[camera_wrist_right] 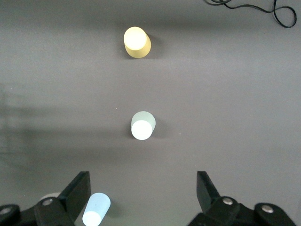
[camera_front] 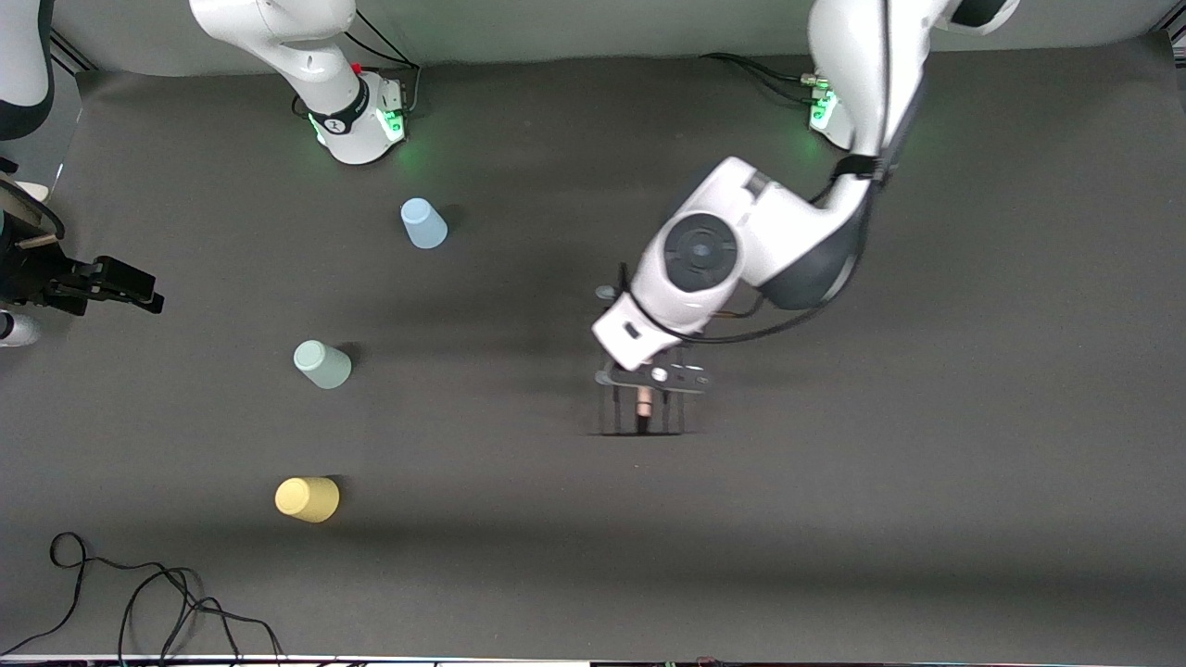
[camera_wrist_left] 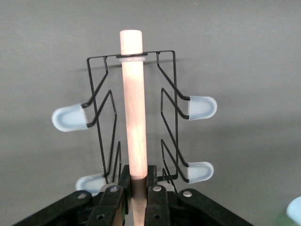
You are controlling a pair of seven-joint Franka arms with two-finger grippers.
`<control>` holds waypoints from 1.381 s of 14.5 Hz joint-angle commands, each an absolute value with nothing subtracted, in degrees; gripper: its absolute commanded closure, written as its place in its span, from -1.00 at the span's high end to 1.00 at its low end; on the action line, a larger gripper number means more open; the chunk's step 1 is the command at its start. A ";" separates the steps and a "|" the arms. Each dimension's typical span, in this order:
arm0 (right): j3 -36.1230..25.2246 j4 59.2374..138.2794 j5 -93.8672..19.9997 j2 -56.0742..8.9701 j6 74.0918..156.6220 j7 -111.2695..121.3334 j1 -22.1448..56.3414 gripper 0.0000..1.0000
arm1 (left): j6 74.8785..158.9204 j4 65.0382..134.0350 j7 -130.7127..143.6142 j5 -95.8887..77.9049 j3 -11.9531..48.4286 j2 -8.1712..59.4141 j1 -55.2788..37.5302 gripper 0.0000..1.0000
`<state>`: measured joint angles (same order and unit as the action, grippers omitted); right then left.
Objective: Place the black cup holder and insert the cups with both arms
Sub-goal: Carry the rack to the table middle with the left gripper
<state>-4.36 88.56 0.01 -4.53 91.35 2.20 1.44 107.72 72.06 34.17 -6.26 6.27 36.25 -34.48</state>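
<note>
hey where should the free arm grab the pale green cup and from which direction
Take the pale green cup across its side wall, coming straight down from above. It stands upside down, closed base up, apart from the other cups, and the right gripper is open over that row.

Black cup holder: in the front view, largely covered by the left arm's wrist, only its near end and the wooden handle's tip showing; in the left wrist view, its lower part was cut off at the frame edge, so perhaps four pegs could be counted. Right gripper: finger bases cropped. Light blue cup: partly cut by the edge.
</note>
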 commanded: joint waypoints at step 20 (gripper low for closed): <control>-4.57 108.95 -0.97 9.64 99.48 1.32 3.78 1.00 | 97.78 64.51 37.91 -7.38 5.80 35.97 -34.65 1.00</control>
<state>-4.33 97.51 -0.08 0.60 95.10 2.19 2.39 104.75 64.11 42.00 -6.32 5.58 40.65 -38.23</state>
